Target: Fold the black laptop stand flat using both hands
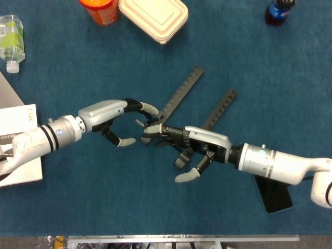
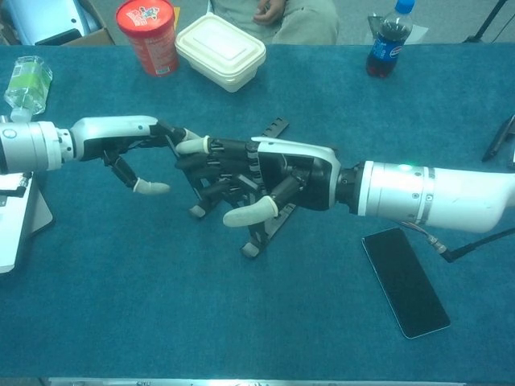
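The black laptop stand [image 1: 181, 94] lies mid-table, its two toothed rails pointing up-right; in the chest view the stand [image 2: 263, 232] stands low on its feet. My right hand [image 1: 192, 147] reaches in from the right with its fingers stretched out over the stand's left end, thumb spread out below. In the chest view the right hand [image 2: 272, 178] hides much of the stand. My left hand [image 1: 120, 123] comes in from the left, its upper fingertips touching the stand's end beside the right fingertips. Its thumb hangs apart with nothing in between, as the left hand [image 2: 142, 150] shows in the chest view too.
A black phone [image 2: 405, 281] lies to the right under the right forearm. At the back stand a red canister [image 2: 147, 34], a cream lunch box [image 2: 220, 50] and a cola bottle [image 2: 385, 40]. A water bottle [image 1: 11, 40] and white papers [image 1: 18, 140] sit at the left.
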### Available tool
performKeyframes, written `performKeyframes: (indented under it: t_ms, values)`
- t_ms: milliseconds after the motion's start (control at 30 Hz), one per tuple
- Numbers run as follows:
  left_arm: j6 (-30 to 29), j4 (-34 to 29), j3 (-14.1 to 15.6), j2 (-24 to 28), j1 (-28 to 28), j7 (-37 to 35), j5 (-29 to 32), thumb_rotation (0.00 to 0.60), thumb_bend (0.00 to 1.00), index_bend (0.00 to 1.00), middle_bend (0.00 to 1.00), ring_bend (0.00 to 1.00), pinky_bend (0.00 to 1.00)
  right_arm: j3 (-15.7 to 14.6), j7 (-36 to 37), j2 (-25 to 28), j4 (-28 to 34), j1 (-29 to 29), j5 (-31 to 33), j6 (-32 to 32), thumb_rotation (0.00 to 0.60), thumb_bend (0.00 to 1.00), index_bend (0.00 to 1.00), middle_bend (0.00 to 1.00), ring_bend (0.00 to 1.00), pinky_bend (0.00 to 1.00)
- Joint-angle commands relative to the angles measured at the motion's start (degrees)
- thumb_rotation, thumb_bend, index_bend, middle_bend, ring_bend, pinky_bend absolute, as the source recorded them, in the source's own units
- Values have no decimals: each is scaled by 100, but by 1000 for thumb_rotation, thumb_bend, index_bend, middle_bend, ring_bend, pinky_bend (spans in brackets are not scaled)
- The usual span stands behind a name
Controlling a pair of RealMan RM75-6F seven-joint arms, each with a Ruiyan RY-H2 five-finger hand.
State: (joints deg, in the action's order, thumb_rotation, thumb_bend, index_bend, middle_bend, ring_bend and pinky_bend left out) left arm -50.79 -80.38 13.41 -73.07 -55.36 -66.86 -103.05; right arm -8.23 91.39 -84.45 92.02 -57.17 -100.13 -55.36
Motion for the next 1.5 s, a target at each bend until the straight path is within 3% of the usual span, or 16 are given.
performKeyframes:
  t_ms: [33, 567, 1500]
  values:
    - [18, -36, 45, 20, -7, 28, 8, 600, 331, 147, 215, 156, 36, -13, 2, 9, 1, 3, -2, -25, 600, 107, 0, 83, 0, 85]
    - [142, -300, 299, 157, -36, 234, 56, 600, 331, 127, 216, 155, 36, -111, 108, 22, -64, 42, -33, -194, 600, 106, 0, 83, 0, 85]
    - [287, -460, 371, 258, -93, 569, 160, 600, 331, 125, 216, 155, 36, -512, 111, 197, -199, 296, -13, -238, 600, 106, 0, 83, 0, 85]
